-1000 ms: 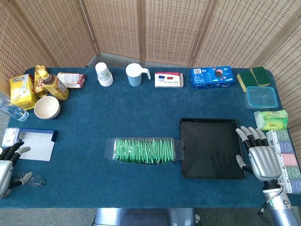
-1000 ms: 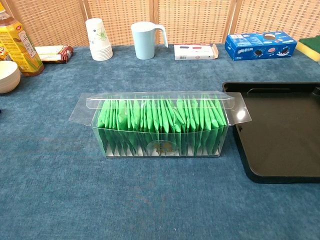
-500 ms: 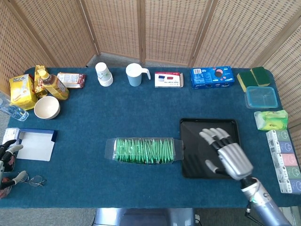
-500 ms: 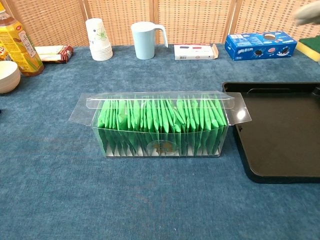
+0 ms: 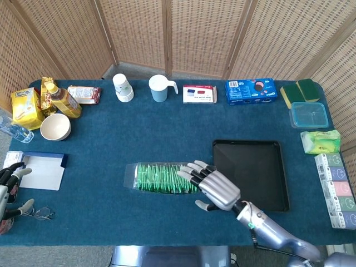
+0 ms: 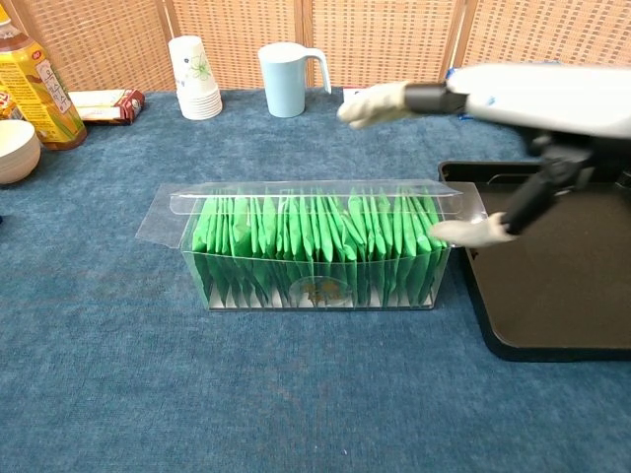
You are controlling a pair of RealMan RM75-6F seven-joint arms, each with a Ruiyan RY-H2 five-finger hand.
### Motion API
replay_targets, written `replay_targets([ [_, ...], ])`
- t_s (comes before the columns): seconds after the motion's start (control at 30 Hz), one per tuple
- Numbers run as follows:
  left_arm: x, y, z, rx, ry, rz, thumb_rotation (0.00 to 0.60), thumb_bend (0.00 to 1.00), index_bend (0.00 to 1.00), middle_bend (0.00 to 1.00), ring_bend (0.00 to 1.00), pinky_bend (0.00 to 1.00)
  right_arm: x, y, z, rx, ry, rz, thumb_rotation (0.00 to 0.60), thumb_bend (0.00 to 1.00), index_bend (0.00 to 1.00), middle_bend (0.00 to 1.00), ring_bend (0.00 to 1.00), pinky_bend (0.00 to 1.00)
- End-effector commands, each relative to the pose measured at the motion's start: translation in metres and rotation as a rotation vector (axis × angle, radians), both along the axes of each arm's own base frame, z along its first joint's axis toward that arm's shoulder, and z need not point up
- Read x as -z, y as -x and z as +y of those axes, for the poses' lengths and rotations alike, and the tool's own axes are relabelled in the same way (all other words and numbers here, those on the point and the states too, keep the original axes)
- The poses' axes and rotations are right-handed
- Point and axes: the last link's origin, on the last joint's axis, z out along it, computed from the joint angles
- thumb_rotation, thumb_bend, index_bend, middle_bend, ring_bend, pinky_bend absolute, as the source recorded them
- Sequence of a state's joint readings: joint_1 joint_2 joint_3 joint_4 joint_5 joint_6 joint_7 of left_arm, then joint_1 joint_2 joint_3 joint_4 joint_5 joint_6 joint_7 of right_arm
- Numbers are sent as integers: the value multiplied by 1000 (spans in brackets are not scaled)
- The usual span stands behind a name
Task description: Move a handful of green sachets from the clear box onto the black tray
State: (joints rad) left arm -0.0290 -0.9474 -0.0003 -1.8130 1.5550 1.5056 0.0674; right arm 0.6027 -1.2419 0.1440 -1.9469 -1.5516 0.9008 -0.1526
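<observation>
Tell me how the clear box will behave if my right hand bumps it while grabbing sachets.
The clear box looks like thin, flimsy plastic, so it will probably slide or flex on the cloth. It is long and narrow, so a sideways knock might tip it. The packed green sachets add some weight; the right hand should come down from above.

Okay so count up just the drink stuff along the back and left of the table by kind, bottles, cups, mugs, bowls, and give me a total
Bottles: 2, the tea bottle and the clear water bottle
Cup stacks: 1, the paper cups
Mugs: 1, the pale blue mug
Bowls: 1, the cream bowl
Total: 5
</observation>
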Motion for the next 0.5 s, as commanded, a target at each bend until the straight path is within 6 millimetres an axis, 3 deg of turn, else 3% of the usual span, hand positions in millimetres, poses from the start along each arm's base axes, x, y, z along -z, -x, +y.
replay_targets([
  [0.03,4,4,3,-10,13,-8,600,162,236,157,190,346,21,-13,-9,-8,13,29,600,345,41,26,62,52],
  [0.5,10,14,12,-25,32,-23,600,162,236,157,191,346,53,-27,-24,8,47,101,600,344,20,27,67,52],
])
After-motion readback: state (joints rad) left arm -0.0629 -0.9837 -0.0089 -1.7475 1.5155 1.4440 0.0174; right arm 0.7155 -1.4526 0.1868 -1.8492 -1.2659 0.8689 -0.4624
